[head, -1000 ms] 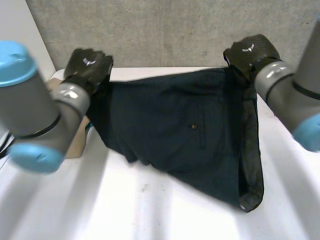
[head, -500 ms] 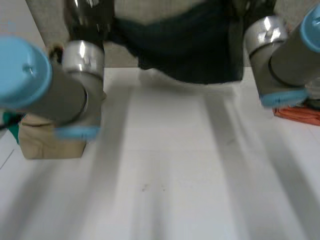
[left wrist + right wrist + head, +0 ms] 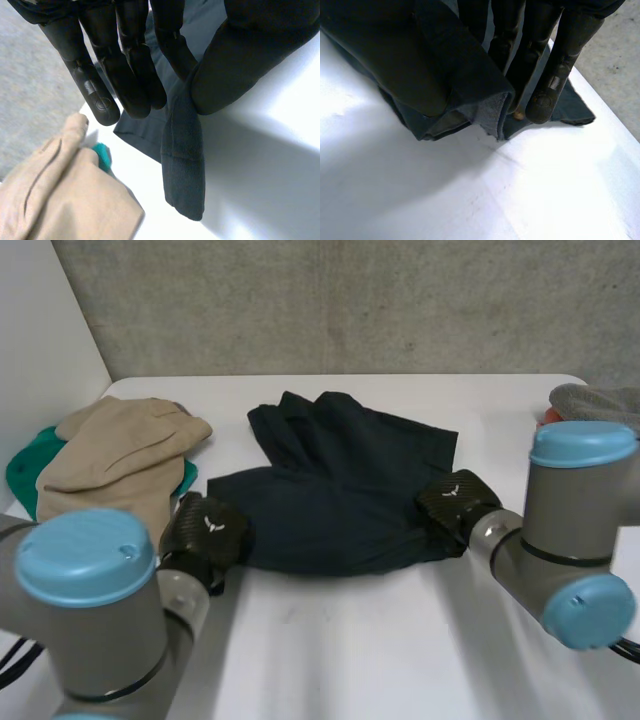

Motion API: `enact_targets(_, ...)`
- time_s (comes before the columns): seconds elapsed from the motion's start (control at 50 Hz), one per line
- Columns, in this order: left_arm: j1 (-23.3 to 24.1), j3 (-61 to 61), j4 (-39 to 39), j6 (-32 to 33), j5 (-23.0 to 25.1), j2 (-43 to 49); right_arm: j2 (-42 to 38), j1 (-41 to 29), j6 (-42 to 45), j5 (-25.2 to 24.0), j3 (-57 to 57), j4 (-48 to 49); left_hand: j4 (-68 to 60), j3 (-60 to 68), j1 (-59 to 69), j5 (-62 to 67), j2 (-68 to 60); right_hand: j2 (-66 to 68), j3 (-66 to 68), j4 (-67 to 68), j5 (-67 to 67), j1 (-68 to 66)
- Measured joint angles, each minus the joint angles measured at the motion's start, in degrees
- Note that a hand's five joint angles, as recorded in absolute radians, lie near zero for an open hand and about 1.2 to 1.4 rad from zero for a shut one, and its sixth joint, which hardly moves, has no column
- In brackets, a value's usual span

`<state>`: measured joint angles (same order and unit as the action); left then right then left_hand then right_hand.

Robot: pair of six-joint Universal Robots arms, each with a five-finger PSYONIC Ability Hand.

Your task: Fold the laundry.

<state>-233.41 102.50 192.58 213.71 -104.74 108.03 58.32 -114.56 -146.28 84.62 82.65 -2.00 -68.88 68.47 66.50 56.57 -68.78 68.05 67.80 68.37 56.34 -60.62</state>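
Shorts (image 3: 340,490) now laid down, left hand (image 3: 205,535) and right hand (image 3: 452,508) pinching near edge

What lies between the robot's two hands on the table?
The dark navy garment fills that stretch. In the head view its near edge runs from the left hand to the right hand, and each hand pinches a near corner.

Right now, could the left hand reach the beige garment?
Probably yes: the beige garment lies just beside the left hand, nothing between them, but it must first release the dark blue shorts it pinches.
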Motion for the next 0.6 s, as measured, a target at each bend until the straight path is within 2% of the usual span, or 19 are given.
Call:
enact_targets(0.02,0.28,1.4,-4.06,-0.12,0.0,-2.62,3.93,0.08,0.05,0.09,3.58,-0.3,0.0,0.0,0.0,0.0,0.0,0.01,0.0,0.0,0.0,0.0)
enact_targets(0.16,3.3,5.04,-14.39,-0.21,0.04,-7.24,13.91,0.18,2.07,0.43,10.1,-4.91,0.0,0.0,0.0,0.0,0.0,0.01,0.0,0.0,0.0,0.0)
enact_targets(0.32,7.97,6.46,-18.15,-0.24,-0.39,-7.99,17.84,0.33,9.35,2.79,14.95,-13.64,0.0,-0.16,-0.14,0.0,0.17,0.0,0.0,0.0,0.0,0.0)
enact_targets(0.34,8.15,6.28,-18.18,-0.18,-0.37,-8.04,17.88,0.34,9.72,3.04,15.41,-13.69,12.04,-11.96,-13.62,-11.77,11.99,0.0,0.0,0.0,0.0,0.0)
enact_targets(0.36,8.25,6.15,-18.19,-0.13,-0.37,-8.08,17.88,0.34,9.88,3.14,15.64,-13.65,12.04,-11.96,-13.62,-11.77,11.99,0.0,0.0,0.0,0.0,0.0)
enact_targets(0.38,8.43,5.56,-18.14,0.07,-0.34,-8.19,17.87,0.35,10.33,3.46,16.47,-13.15,24.45,-24.13,-27.97,-24.08,25.6,0.01,0.0,0.0,0.0,0.0)
enact_targets(0.4,8.43,5.56,-18.14,0.07,-0.34,-8.19,17.87,0.35,10.33,3.46,16.47,-13.15,24.45,-24.13,-27.97,-24.08,25.6,0.01,0.0,0.0,0.0,0.0)
enact_targets(0.42,8.52,4.72,-18.07,0.33,-0.29,-8.33,17.81,0.36,10.57,3.7,17.36,-12.16,46.91,-46.86,-50.94,-45.77,47.49,0.0,0.0,0.0,0.0,0.0)
enact_targets(0.44,8.34,3.66,-17.94,0.52,-0.21,-8.45,17.76,0.38,10.62,3.82,18.03,-11.07,54.08,-53.16,-55.21,-51.85,53.76,0.0,0.0,0.0,0.0,0.0)
enact_targets(0.54,5.51,-1.84,-16.72,0.87,0.68,-8.72,17.64,0.4,10.45,3.86,20.41,-6.94,57.17,-56.37,-55.55,-54.0,57.09,0.0,0.0,0.0,0.0,0.0)
enact_targets(0.6,1.23,-6.98,-14.02,0.96,3.76,-7.98,17.62,0.34,10.22,3.74,22.16,-4.49,57.17,-56.37,-55.55,-53.99,57.09,0.0,0.0,0.0,0.0,0.0)
